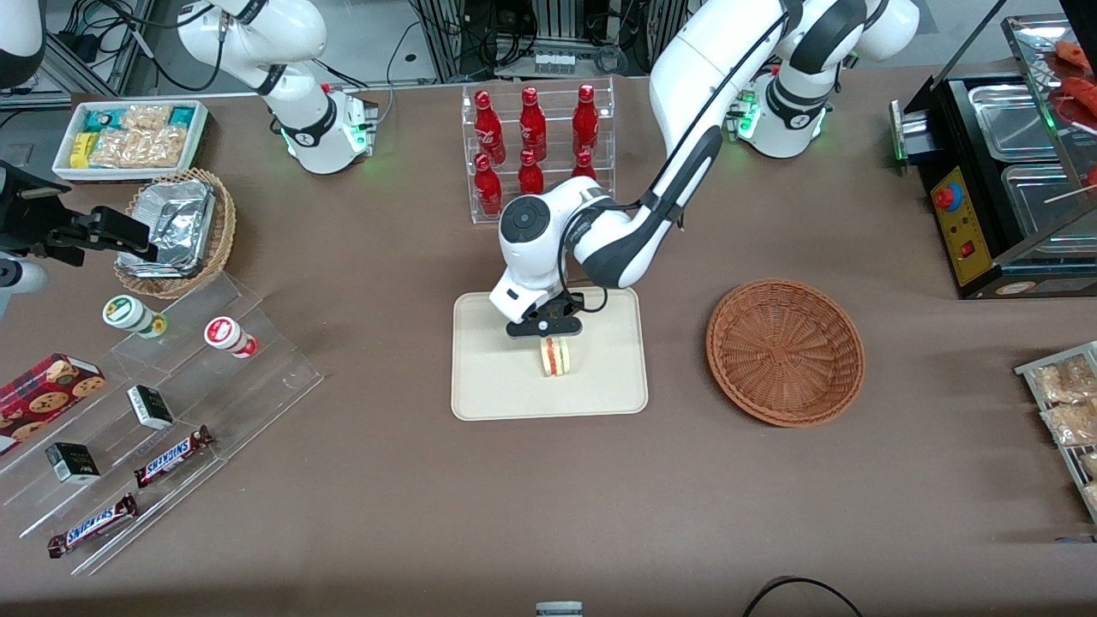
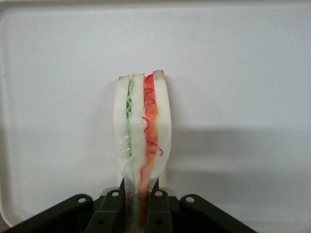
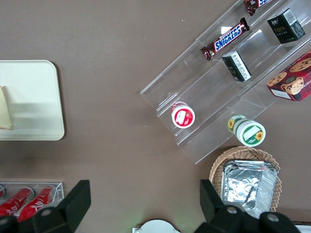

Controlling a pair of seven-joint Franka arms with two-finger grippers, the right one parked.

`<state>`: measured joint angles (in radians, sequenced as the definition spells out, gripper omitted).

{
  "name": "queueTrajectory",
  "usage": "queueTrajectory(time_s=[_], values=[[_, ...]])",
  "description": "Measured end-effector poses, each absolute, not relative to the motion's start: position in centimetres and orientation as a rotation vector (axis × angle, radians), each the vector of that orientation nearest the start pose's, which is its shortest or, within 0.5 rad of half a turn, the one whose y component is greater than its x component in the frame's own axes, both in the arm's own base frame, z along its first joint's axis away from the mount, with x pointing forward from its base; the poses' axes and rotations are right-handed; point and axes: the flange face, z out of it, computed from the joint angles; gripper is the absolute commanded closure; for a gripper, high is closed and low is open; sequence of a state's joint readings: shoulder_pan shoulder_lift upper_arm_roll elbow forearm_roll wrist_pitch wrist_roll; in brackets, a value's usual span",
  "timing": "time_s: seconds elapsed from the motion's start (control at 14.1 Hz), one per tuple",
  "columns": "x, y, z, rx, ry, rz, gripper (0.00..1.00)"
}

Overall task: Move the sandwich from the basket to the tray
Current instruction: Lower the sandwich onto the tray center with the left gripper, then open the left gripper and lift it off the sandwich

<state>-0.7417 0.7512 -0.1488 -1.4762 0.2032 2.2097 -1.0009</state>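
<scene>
The sandwich (image 1: 557,356), white bread with green and orange-red layers, stands on edge over the middle of the cream tray (image 1: 497,390). My gripper (image 1: 551,336) is right above it and shut on its upper corner. In the left wrist view the sandwich (image 2: 142,126) runs from between the black fingers (image 2: 110,213) out over the tray (image 2: 243,87); whether its lower edge touches the tray I cannot tell. The reddish-brown basket (image 1: 785,350) lies empty beside the tray, toward the working arm's end of the table. A slice of the sandwich (image 3: 5,114) and the tray (image 3: 34,97) show in the right wrist view.
A clear rack of red bottles (image 1: 536,146) stands farther from the front camera than the tray. Acrylic steps with candy bars (image 1: 171,454) and cups, a foil-filled wicker basket (image 1: 176,227) and a white snack bin (image 1: 128,137) lie toward the parked arm's end. A black warmer (image 1: 1003,180) stands at the working arm's end.
</scene>
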Motion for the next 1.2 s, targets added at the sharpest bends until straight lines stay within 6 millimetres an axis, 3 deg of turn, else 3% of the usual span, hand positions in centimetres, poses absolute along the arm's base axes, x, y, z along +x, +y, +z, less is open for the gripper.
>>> queueTrajectory(time_s=[0.07,0.14,0.21,0.57,0.85,0.99,1.2], values=[[47.0,-54.3,23.2,-3.105,-0.033,-0.077,0.96],[46.9,-54.5,23.2,-3.108,-0.025,-0.083,0.58],[46.8,-54.6,23.2,-3.109,-0.022,-0.085,0.01],[47.1,-54.7,23.6,-3.119,-0.03,-0.1,0.0],[47.9,-54.8,25.6,-3.134,-0.05,-0.133,0.0],[48.6,-54.4,28.5,-3.138,-0.077,-0.16,0.0],[51.2,-51.6,35.2,-3.159,-0.194,-0.214,0.0]])
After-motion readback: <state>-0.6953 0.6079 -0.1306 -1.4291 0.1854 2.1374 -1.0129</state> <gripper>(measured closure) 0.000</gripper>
